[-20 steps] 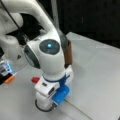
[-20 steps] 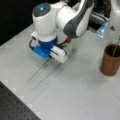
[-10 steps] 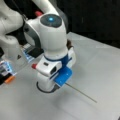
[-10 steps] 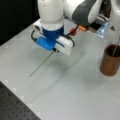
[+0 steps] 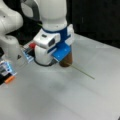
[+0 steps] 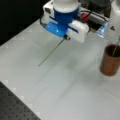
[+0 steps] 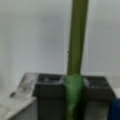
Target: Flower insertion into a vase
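While wrist cam shows gripper (image 7: 73, 93) clamped on stem (image 7: 77, 37), vase (image 6: 110, 60) stands apart.

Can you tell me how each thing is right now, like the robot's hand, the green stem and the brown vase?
gripper: shut on the stem, above the table.
stem: held near its middle, slanting down toward the table, outside the vase.
vase: upright on the table, mouth open, a thin stalk already inside.
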